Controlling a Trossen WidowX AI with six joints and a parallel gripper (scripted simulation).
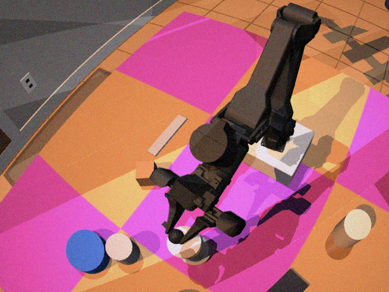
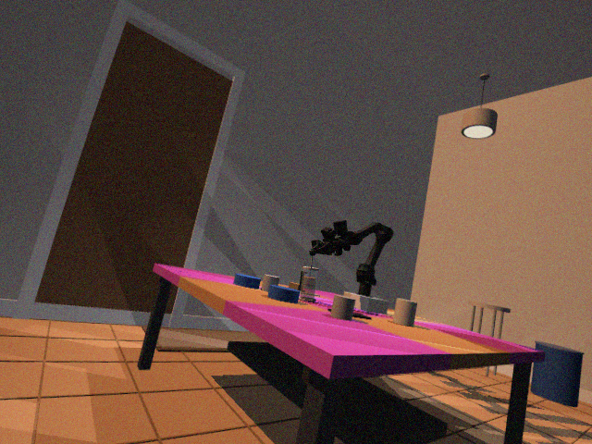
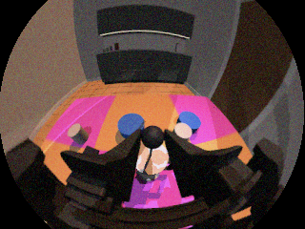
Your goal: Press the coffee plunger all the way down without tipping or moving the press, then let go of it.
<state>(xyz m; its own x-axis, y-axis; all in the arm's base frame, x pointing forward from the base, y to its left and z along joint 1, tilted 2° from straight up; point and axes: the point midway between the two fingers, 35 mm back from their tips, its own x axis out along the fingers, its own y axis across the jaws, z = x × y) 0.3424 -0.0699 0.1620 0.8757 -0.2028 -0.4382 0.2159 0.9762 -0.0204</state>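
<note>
The coffee press (image 1: 195,253) (image 2: 308,288) stands upright on the table, a clear cylinder with a pale lid (image 3: 153,161). Its plunger has a black ball knob (image 1: 176,236) (image 3: 152,137) on a thin rod (image 2: 312,261). Some rod shows between knob and lid, so the knob stands above the lid. My gripper (image 1: 175,237) (image 2: 312,251) (image 3: 152,132) is shut on the knob, one fingertip on each side, and reaches over the press at a slant. The filter inside the press is not clear to see.
A blue disc (image 1: 84,250) (image 2: 247,280) and a pale cylinder (image 1: 118,246) (image 2: 270,282) stand beside the press; another blue disc (image 2: 284,293) (image 3: 131,125) is nearby. Another pale cylinder (image 1: 357,224) stands farther off. An orange block (image 1: 144,170) and flat bar (image 1: 167,135) lie beside the arm.
</note>
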